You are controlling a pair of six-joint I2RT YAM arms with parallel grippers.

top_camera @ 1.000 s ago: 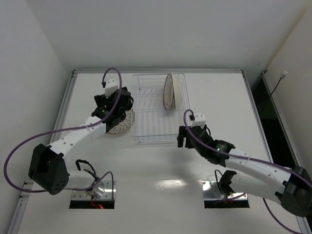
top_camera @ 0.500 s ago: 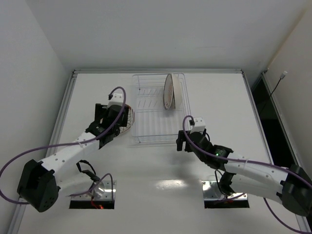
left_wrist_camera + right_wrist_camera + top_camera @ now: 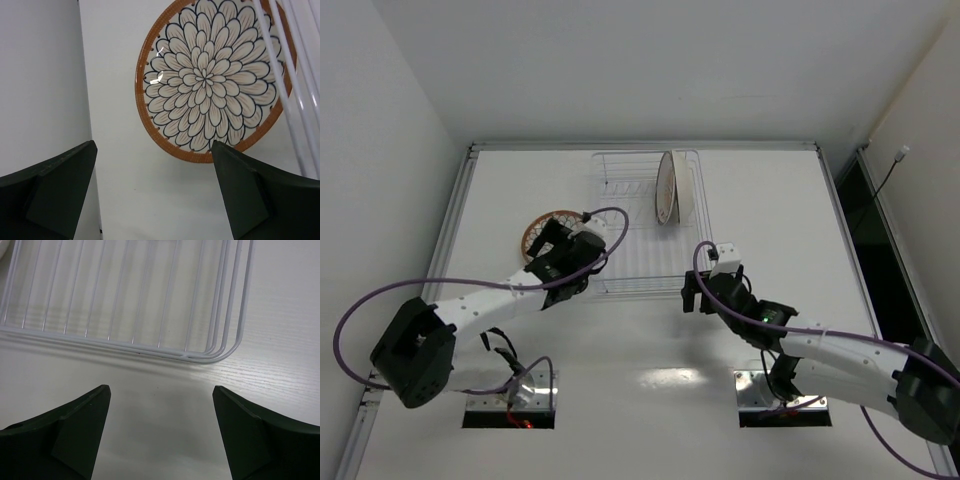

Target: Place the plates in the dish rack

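Brown-rimmed plate (image 3: 210,80) now uncovered beside dish rack (image 3: 625,225); left tool (image 3: 152,146) backed off, spread, empty; right tool (image 3: 160,388) spread.

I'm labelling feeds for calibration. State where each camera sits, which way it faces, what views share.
Top external: above and behind the arms, looking down on table, dish rack and flat plate; both arms show.
Left wrist: on the left arm, facing the flat plate; open left gripper frames it.
Right wrist: on the right arm, facing the dish rack's near right corner; open right gripper shows.
Shared: dish rack in all three; flat plate in top and left wrist.
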